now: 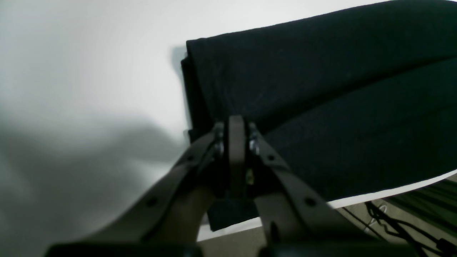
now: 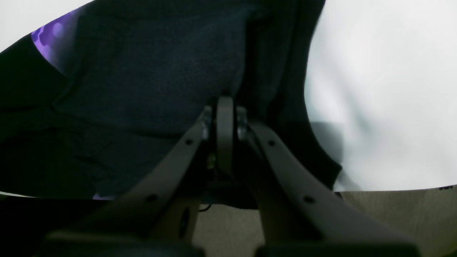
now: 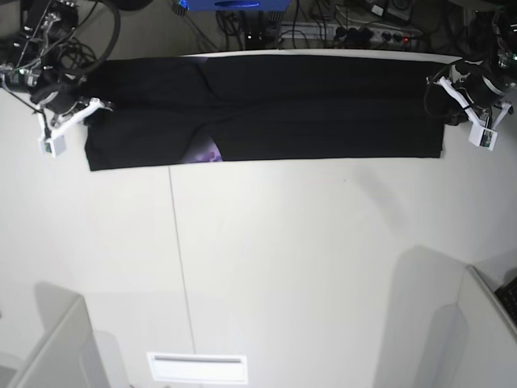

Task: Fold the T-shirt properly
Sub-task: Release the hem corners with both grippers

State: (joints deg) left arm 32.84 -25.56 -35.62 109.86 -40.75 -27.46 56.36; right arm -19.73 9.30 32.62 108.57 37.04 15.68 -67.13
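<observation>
The black T-shirt (image 3: 323, 113) lies as a long flat band along the table's far edge, plain side up. A bit of its purple print (image 3: 206, 153) peeks out at the front edge. My left gripper (image 3: 441, 100) is at the band's right end. In the left wrist view its jaws (image 1: 236, 123) are shut, empty, above the cloth (image 1: 321, 89). At the left end, my right gripper (image 3: 103, 107) is shut, empty, above the dark cloth (image 2: 142, 78). Purple print (image 2: 46, 39) shows at the upper left.
The white table (image 3: 283, 259) stretches toward the camera, with a thin seam (image 3: 174, 242) and a slot (image 3: 196, 368) near the front. Grey partitions (image 3: 48, 347) stand at both front corners. Cables and electronics (image 3: 323, 24) crowd behind the far edge.
</observation>
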